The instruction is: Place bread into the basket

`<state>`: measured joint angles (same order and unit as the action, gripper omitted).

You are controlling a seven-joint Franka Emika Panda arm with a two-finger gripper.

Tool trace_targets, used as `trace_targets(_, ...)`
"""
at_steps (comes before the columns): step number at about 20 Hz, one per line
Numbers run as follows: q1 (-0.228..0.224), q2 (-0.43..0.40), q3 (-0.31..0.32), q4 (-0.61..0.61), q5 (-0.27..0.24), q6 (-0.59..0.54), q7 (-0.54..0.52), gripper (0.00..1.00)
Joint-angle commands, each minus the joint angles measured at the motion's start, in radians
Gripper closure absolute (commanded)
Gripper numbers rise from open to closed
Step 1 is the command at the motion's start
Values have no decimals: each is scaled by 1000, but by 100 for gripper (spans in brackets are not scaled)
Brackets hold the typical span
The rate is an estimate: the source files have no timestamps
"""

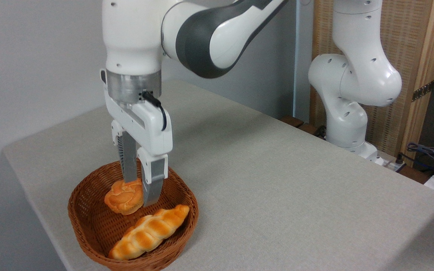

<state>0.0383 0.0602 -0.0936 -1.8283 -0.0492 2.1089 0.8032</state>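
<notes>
**Loaf Down in Basket, Jaws Apart Above**

Grey table (277,180) filling most of the view, running from 9 o'clock across to 4 o'clock, cloth-like surface plain and matte. White and dark-grey arm (209,34) reaching in from 12 o'clock, base column (352,94) standing at 2 o'clock on the table's far edge. Wooden-framed woven panel (409,56) behind the base, cables (428,154) lying at 3 o'clock past the table's corner.

Brown wicker basket (89,226) sitting at 7 o'clock near the table's front-left edge, shallow, round-cornered. Inside, two items. Braided bread (149,232) lying along the basket's 5 o'clock side, golden with toasted bumps, one tapered end up near the rim at 3 o'clock of the basket, the other down toward its 6 o'clock rim; resting free, touched by no finger. Small round bun (123,196) sitting toward the basket's centre, at 11 o'clock from the loaf, just beside it but seemingly not touching.

Gripper (139,194) pointing straight down into the basket, fingers spread, holding nothing. Left finger (128,165) coming down at the bun's top; actual contact impossible to judge. Right finger (152,188) hanging just beside the bun's 3 o'clock edge, tip above the loaf with a clear gap between.
</notes>
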Motion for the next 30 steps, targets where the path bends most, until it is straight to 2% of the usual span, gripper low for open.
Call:
trace_targets(1, -1, -40, 12, 53, 6, -158, -15, 0)
trace_targets(3, 11, -37, 9, 131, 9, -297, -15, 0)
trace_targets(5, 12, -34, 0, 187, 11, -389, -27, 0)
trace_targets(8, 11, -37, -37, 192, 23, -400, -164, 0)
trace_targets(10, 11, -36, -54, 219, 52, -399, -269, 0)
trace_targets(13, 11, -36, -43, 259, 55, -418, -279, 0)
trace_targets(17, 11, -39, -32, 270, 54, -474, -272, 0)
trace_targets(21, 11, -42, -24, 270, 55, -478, -266, 0)
trace_targets(22, 5, -46, -18, 270, 55, -478, -266, 0)
trace_targets(23, -15, -46, 17, 268, 54, -478, -266, 0)
trace_targets(24, -70, -48, 72, 270, 55, -478, -266, 0)
trace_targets(25, -102, -51, 128, 270, 48, -478, -265, 0)
trace_targets(26, -107, -54, 146, 270, 45, -477, -259, 0)
trace_targets(30, -107, -53, 141, 268, 45, -475, -237, 0)
